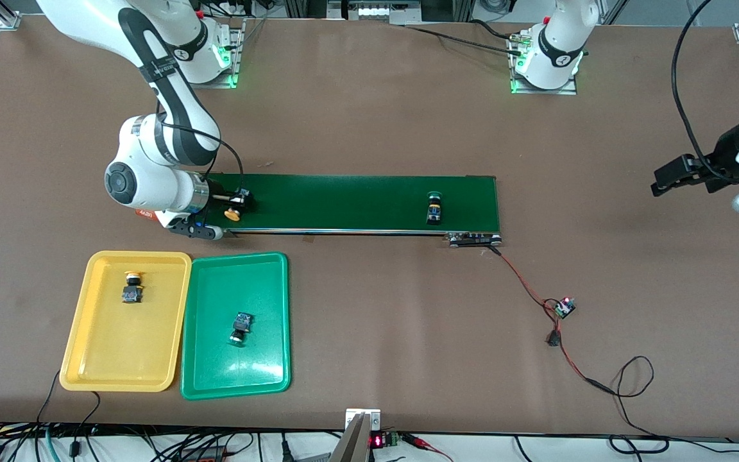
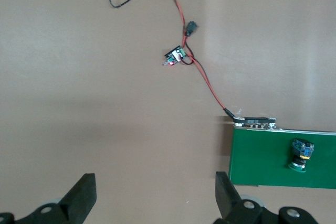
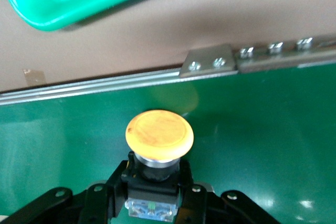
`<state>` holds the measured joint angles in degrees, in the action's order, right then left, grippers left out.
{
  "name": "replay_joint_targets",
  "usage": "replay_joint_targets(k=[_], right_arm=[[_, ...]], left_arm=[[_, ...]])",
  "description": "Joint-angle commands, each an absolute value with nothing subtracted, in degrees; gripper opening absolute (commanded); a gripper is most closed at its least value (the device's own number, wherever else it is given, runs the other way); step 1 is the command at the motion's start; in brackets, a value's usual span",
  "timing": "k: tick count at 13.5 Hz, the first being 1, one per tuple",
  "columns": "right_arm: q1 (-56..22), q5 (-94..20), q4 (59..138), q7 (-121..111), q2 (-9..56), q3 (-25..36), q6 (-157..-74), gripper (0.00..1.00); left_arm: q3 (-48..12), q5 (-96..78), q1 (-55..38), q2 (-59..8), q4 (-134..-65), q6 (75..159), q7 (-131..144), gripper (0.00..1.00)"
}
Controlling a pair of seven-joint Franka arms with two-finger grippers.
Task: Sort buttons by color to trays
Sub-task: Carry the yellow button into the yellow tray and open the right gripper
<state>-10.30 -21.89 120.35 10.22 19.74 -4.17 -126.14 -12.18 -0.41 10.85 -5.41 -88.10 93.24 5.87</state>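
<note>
Nearest the camera, two trays sit side by side at the right arm's end of the surface, close to its near edge: the yellow tray (image 1: 87,333) holds one yellow-capped button (image 1: 131,287), and the green tray (image 1: 267,321) holds one green-capped button (image 1: 241,327), so each colour is half sorted.

Farther off runs the dark green belt (image 1: 356,202), which brings the remaining buttons within reach. At the belt's end by the trays, the right hand (image 1: 236,206) reaches in low along the belt, its fingers clamped on the black body of a second yellow-capped button (image 3: 159,136). That button lies on its side, long axis crosswise to the belt, cap pointing toward the belt's near rail; gripping the body leaves the cap free, I judge.

Another green-capped button (image 1: 433,206) lies near the belt's other end, also crosswise, cap toward the belt's farther edge.

Over the surface past that end, the left hand (image 2: 152,195) waits, fingers wide apart.
</note>
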Motion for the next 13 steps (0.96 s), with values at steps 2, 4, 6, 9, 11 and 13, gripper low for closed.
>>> replay_joint_targets(k=[2, 4, 6, 9, 11, 13], right_arm=[[-10.19, -18.91, 111.47, 8.88, 18.72, 0.25, -114.38, 0.18], [-10.11, -14.18, 109.08, 8.79, 17.85, 1.05, -113.03, 0.18], [-9.67, -8.38, 106.8, 8.79, 17.75, 1.4, -113.55, 0.18], [-9.05, -4.32, 104.15, 7.3, 19.07, 2.9, -113.9, 0.18], [-8.88, -0.72, 104.06, 5.64, 21.08, 4.3, -120.02, 0.18], [-7.74, 1.13, 103.98, 5.01, 23.98, 4.66, -125.13, 0.18]], left_arm=[[-11.95, -2.11, 12.48, -4.32, -89.55, 93.86, 4.39, 1.0], [-11.96, -2.02, 12.13, -3.86, -89.74, 92.99, 4.31, 1.0], [-6.37, -2.02, 6.64, -4.57, -89.03, 93.08, 3.87, 1.0], [0.97, -2.11, -0.26, -4.48, -89.03, 93.16, 3.43, 1.0], [0.97, -2.02, -0.35, -4.39, -88.95, 93.25, -0.15, 1.0], [0.97, -2.02, -0.35, -4.22, -89.03, 92.9, -0.27, 1.0]])
